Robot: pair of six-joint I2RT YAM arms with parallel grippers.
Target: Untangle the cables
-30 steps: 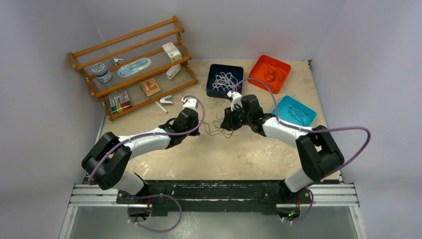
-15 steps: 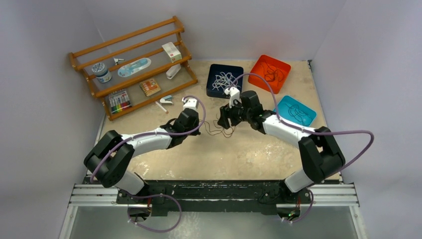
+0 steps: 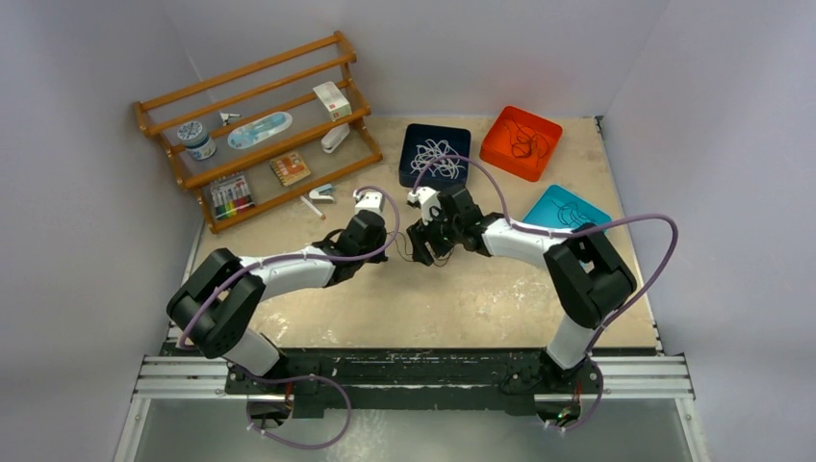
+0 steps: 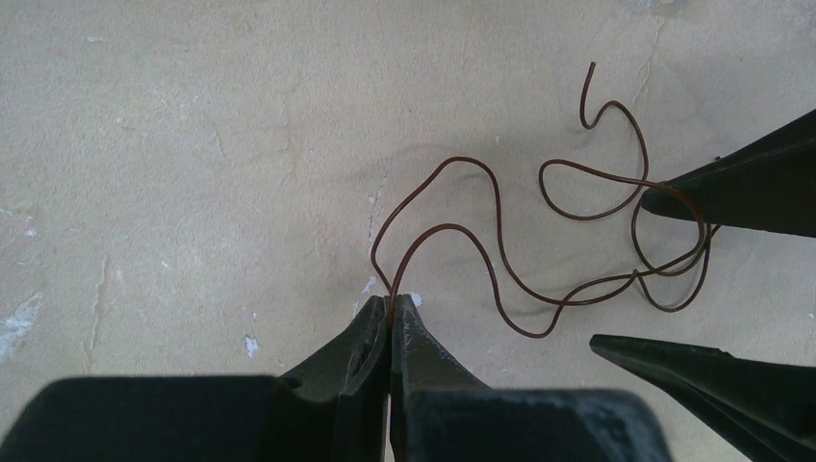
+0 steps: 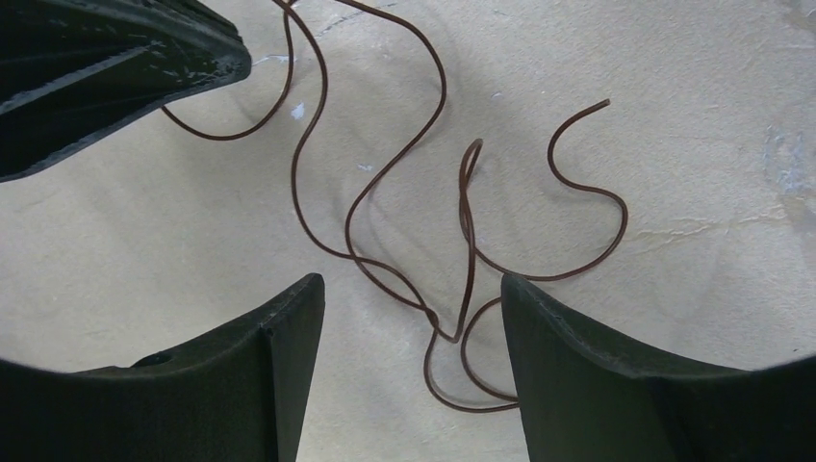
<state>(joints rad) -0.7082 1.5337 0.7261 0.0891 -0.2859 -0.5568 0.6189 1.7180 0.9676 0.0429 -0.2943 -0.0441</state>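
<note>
One thin dark brown cable point(image 4: 460, 159) lies in loose loops on the beige table between my two grippers. My left gripper point(image 4: 390, 300) is shut on one bend of the brown cable, low over the table. My right gripper point(image 5: 412, 284) is open, its fingers straddling the cable's point(image 5: 471, 241) crossed loops just above the table without gripping. From above, the left gripper point(image 3: 387, 248) and right gripper point(image 3: 416, 243) face each other closely at the table's middle, with the cable point(image 3: 404, 255) between them. The right gripper's fingers point(image 4: 741, 188) show at the right of the left wrist view.
A dark blue tray point(image 3: 412, 171) of white cables, an orange tray point(image 3: 500, 123) of dark cables and a teal tray point(image 3: 550, 204) with a dark cable stand at the back right. A wooden rack point(image 3: 255, 125) with small items stands at the back left.
My right gripper has moved left, close to the left gripper, and the cable's loops now lie bunched between them. The left gripper has stayed nearly still, shut on the cable.
</note>
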